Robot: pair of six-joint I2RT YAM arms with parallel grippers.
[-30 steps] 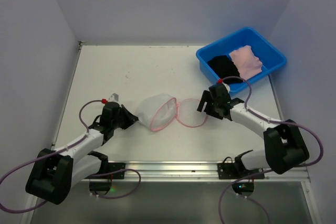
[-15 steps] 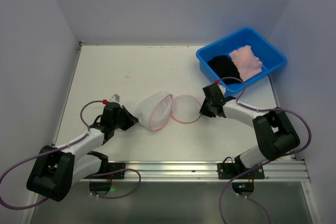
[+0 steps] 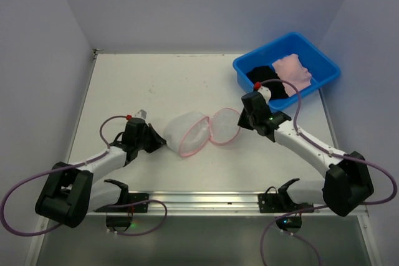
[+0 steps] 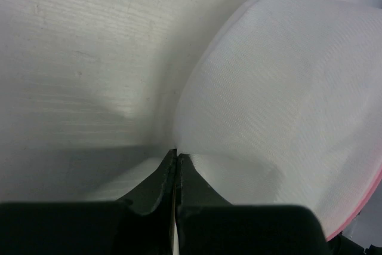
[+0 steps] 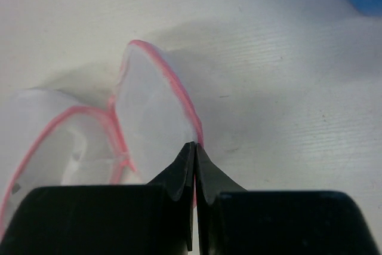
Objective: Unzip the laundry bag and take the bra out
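The laundry bag (image 3: 186, 133), a small white mesh pouch with pink zipper trim, lies unzipped on the table between the arms. Its round lid flap (image 3: 225, 126) stands tilted up on the right. My right gripper (image 3: 243, 123) is shut on the flap's pink rim (image 5: 186, 110); in the right wrist view the flap (image 5: 149, 120) rises just ahead of the gripper (image 5: 195, 146). The bag's open mouth (image 5: 57, 147) shows to the left. My left gripper (image 3: 160, 142) is shut on a pinch of mesh at the back of the bag (image 4: 286, 100), its tips (image 4: 176, 153) pressed together. The bra is hidden.
A blue tub (image 3: 324, 82) at the back right holds a black garment (image 3: 267, 80) and a pink one (image 3: 293, 70). White walls enclose the table on the left, back and right. A metal rail (image 3: 206, 200) runs along the near edge.
The right gripper has closed on the lid flap's rim and raised the flap from lying flat to standing tilted. The left gripper has stayed shut on the bag's back.
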